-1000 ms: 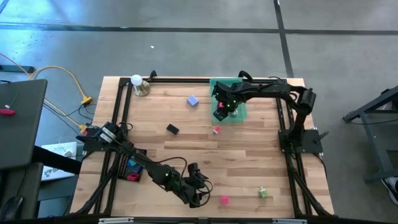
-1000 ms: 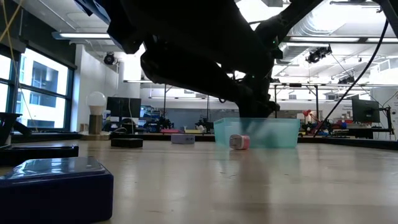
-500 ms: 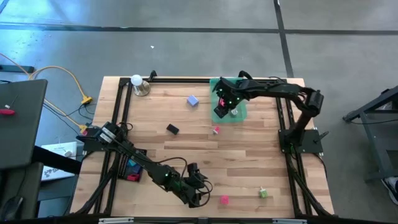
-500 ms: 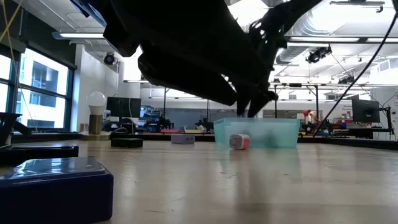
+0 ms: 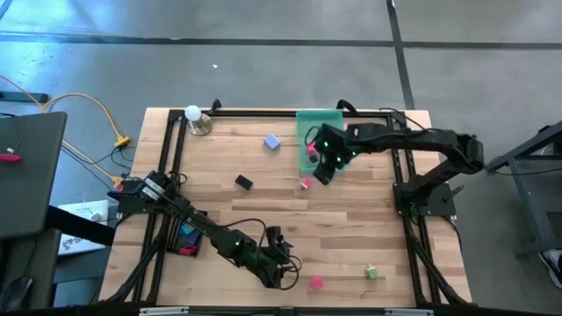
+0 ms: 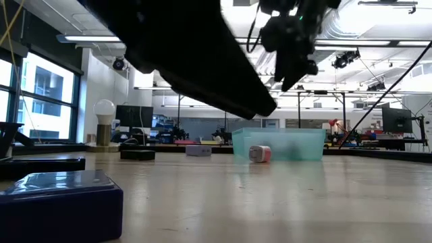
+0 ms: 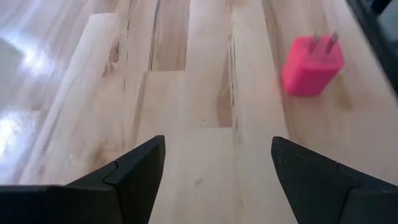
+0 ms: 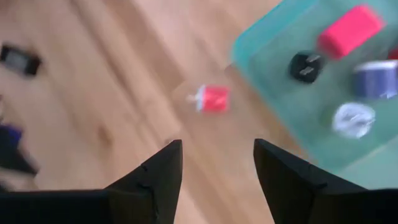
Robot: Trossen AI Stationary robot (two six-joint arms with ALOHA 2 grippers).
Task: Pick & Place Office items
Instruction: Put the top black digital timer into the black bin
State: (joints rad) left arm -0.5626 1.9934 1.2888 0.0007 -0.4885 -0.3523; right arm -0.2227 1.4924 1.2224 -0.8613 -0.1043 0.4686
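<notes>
- Right gripper (image 5: 321, 172) hung above the wood, just off the near edge of the translucent green tray (image 5: 307, 120); its jaws stood parted with nothing between them.
- Directly past its dark fingers (image 8: 155, 177) lay a small red-and-white plug-like block (image 8: 211, 98), flat on the wooden table (image 5: 351, 228), long axis running slantwise across the boards, white end pointing away from the tray.
- Inside the tray the right wrist view showed a red oblong block (image 8: 349, 28), a black piece (image 8: 305, 66), a purple block (image 8: 375, 78) and a whitish round piece (image 8: 352, 119).
- Left gripper (image 5: 283, 266) sat low near the table's front edge, jaws spread wide and empty.
- Just beyond it lay a pink cube-shaped plug block (image 7: 311, 62), its two metal prongs pointing away from the gripper.
- Elsewhere on the table: a lilac block (image 5: 272, 141), a black block (image 5: 243, 182), a green block (image 5: 371, 273).
- A white ball on a round metal base (image 5: 195, 118) stood at the far left corner.
</notes>
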